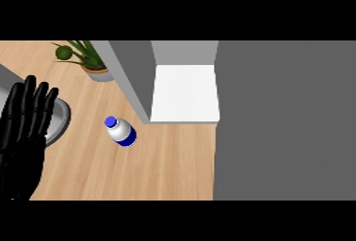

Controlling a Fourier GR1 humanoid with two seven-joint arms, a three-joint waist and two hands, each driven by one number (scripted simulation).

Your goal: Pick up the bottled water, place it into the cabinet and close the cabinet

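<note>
A small water bottle with a blue cap and a blue band stands on the wooden counter, just left of the open cabinet. The cabinet shows a white inner shelf, and its grey door swings out toward me on the right side. My left hand rests at the view's left edge, fingers straight and pointing up, well apart from the bottle. My right hand is nowhere in the head view.
A potted green plant stands at the back left near the cabinet's left wall. A round grey metal rim lies partly behind my left hand. A large grey surface fills the right side.
</note>
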